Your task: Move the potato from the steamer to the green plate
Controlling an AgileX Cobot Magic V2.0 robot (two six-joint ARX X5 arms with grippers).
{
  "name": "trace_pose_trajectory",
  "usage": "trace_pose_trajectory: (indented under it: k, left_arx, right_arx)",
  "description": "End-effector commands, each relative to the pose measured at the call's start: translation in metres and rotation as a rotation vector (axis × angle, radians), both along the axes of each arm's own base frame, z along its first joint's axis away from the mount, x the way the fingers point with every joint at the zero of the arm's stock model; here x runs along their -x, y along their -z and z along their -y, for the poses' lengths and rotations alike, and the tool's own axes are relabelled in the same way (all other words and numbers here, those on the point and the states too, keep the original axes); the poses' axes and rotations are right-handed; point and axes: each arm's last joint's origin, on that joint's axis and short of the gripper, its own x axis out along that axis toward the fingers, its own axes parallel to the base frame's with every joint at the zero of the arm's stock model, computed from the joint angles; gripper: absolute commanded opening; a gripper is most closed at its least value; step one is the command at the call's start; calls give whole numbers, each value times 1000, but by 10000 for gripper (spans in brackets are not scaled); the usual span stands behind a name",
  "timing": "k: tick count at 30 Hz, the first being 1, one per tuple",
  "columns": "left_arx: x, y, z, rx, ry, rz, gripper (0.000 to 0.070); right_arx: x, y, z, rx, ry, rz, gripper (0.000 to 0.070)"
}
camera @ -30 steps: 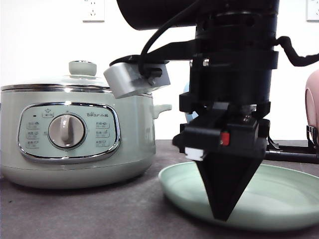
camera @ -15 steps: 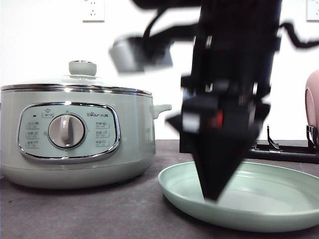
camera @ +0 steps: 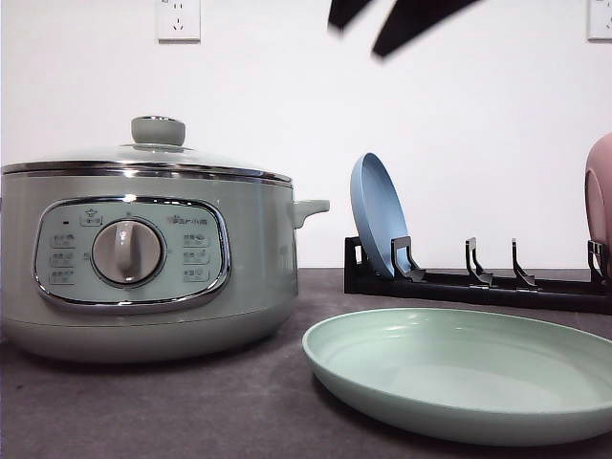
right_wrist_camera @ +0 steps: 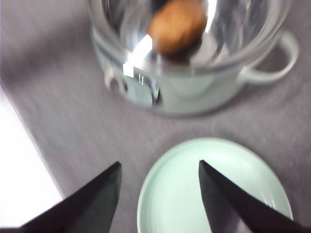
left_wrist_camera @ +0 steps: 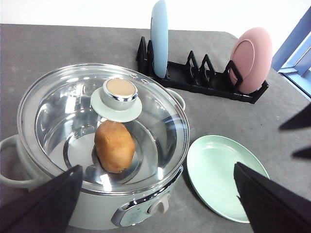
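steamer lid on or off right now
On: the glass lid sits on the steamer, knob up, with the potato visible through it.

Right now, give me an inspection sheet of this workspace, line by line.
Surface: dark grey table, matte, no spills seen.
Job's things: potato sits inside the steamer under the glass lid, which is on; green plate lies flat beside the steamer, with nothing on it.
Clutter: black dish rack behind, holding a blue plate and a pink plate, both upright.
Grippers: left gripper above the steamer, jaws open, holding nothing; right gripper above the green plate, jaws open, holding nothing.
Cables: nothing seen.
Surroundings: white wall with a socket.
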Motion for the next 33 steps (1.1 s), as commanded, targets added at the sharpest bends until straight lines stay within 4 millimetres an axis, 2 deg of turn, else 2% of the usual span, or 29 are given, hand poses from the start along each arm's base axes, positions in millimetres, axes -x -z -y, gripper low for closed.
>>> trace_pose_trajectory:
  k: [1, 6, 9, 25, 29, 33]
  left_arx:
    - [1, -6, 0, -1, 6, 26, 635]
    - [1, -6, 0, -2, 6, 26, 635]
    - [1, -6, 0, -2, 6, 26, 635]
    - [-4, -8, 0, 26, -20, -1, 633]
    - [-18, -21, 0, 31, -26, -38, 633]
    - [-41, -46, 0, 21, -26, -94, 629]
  right_arx:
    - [-3, -11, 3, -63, -38, -2, 318]
    - [-13, -29, 20, -243, -139, -72, 318]
    - [-19, -32, 27, -300, -166, -97, 318]
    - [-26, -32, 34, -302, -128, -89, 318]
    - [-25, -32, 34, -301, -130, -88, 318]
    - [-25, -32, 34, -297, -131, -89, 318]
